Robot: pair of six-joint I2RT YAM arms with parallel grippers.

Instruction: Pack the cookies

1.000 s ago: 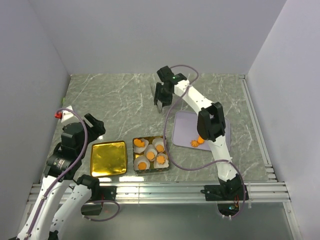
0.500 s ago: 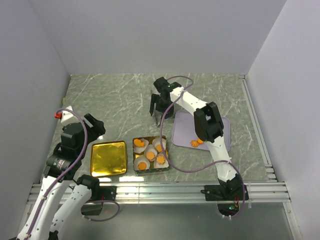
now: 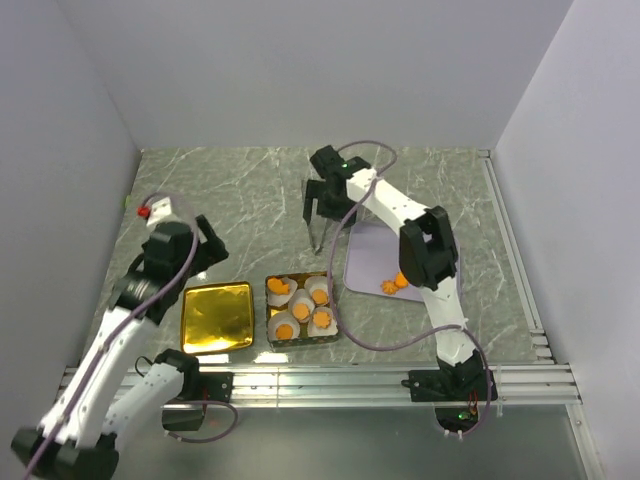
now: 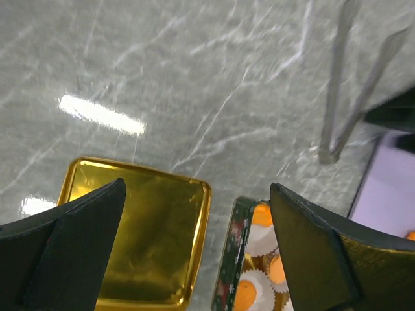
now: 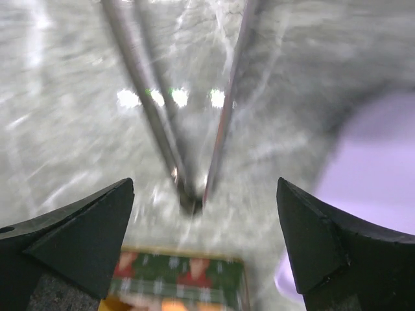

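Several orange cookies sit in white paper cups inside the green patterned tin, which also shows in the left wrist view. A few more cookies lie on the purple plate. Metal tongs stand on the table between the fingers of my right gripper. That gripper is wide open and holds nothing. My left gripper is open and empty, above the table behind the gold lid.
The gold lid lies flat left of the tin. The walls close the table on the left, back and right. A metal rail runs along the near edge.
My left arm has moved slightly to the right, behind the lid. My right gripper has opened wide and the tongs now stand on the table between its fingers.
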